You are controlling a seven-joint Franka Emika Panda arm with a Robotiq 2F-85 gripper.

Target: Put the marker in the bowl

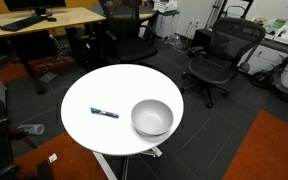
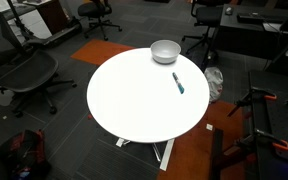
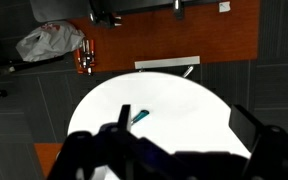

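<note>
The marker (image 1: 104, 113) is slim and dark with a teal end. It lies flat on the round white table (image 1: 104, 90), to one side of the bowl and apart from it. The bowl (image 1: 152, 118) is deep and white and stands upright near the table's edge. Both also show in an exterior view, the marker (image 2: 178, 83) and the bowl (image 2: 165, 51). In the wrist view my gripper (image 3: 184, 125) is a dark silhouette high above the table, its fingers wide apart and empty. The marker (image 3: 141, 116) lies just beside the left finger. The bowl is mostly hidden behind the gripper in the wrist view. The arm shows just at the edge of both exterior views.
Black office chairs (image 1: 219, 55) (image 2: 24, 75) stand around the table. A wooden desk (image 1: 44, 20) is at the back. Orange carpet patches (image 2: 184, 150) lie by the table's base. A plastic bag (image 3: 49, 42) lies on the floor.
</note>
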